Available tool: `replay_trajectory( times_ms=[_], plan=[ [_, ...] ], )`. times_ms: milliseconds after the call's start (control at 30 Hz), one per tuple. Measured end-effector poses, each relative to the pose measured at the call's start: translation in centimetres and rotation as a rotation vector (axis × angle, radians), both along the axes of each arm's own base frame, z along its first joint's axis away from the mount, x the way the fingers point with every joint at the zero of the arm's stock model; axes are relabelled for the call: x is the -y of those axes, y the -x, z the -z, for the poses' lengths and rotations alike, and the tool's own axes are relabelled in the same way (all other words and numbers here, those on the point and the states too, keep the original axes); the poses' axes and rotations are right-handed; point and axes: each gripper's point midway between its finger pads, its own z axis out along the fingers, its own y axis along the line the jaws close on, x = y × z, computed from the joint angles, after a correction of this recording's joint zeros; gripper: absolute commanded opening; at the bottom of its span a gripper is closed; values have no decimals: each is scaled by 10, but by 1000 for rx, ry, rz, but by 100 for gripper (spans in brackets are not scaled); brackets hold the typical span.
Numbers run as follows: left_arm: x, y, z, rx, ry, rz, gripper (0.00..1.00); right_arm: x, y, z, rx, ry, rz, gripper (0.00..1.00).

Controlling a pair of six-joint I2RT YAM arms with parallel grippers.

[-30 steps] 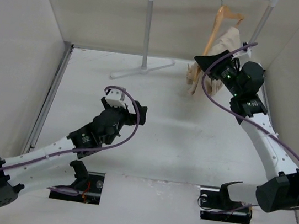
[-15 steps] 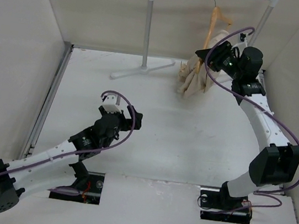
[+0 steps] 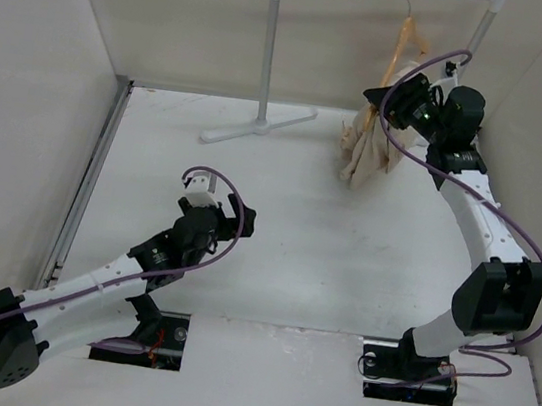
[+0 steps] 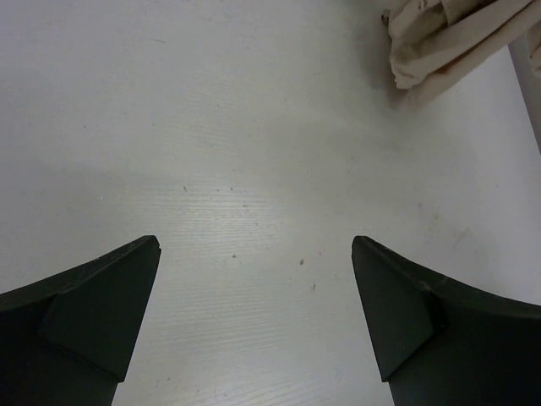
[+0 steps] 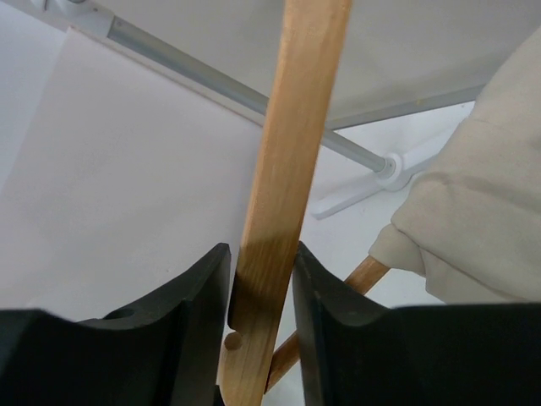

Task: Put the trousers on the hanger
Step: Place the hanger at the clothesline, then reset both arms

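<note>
The orange-tan wooden hanger hangs by its hook from the silver rail of the rack at the back right. The beige trousers are draped over it and bunch down toward the table. My right gripper is opening around one wooden arm of the hanger, with the trousers just to its right. My left gripper is open and empty, low over the bare table at centre left; in the left wrist view a trouser end lies far ahead.
The white-and-silver garment rack stands at the back, its foot reaching across the table toward the left. White walls close in on the left, back and right. The right arm stretches far back along the right wall.
My right gripper has lowered and swung the hanger with the trousers back to the right, toward the rail. The left arm has shifted slightly toward the near side.
</note>
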Motion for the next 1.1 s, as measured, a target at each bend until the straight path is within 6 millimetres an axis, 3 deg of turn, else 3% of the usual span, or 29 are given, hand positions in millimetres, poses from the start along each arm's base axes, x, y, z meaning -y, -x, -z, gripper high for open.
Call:
replay_trajectory(
  times_ms=[300, 433, 500, 700, 867, 967, 1100],
  plan=[
    [-3, 1, 10, -25, 13, -19, 100, 9, -6, -13, 81, 13, 19, 59],
    [-5, 1, 14, -34, 14, -25, 100, 18, -7, -14, 94, 16, 39, 76],
    [-5, 1, 13, -34, 17, -26, 100, 21, -6, -14, 100, 21, 49, 100],
    [-10, 2, 19, -53, -1, -37, 100, 36, 13, -35, 161, 56, 107, 100],
    [-17, 0, 27, -83, -29, -61, 100, 58, 56, -52, 252, 119, 225, 100],
    [-17, 0, 35, -107, -51, -65, 100, 67, 85, -37, 265, 149, 298, 100],
    [-14, 1, 45, -137, -78, -58, 100, 68, 117, 32, 172, 192, 368, 100]
  ],
)
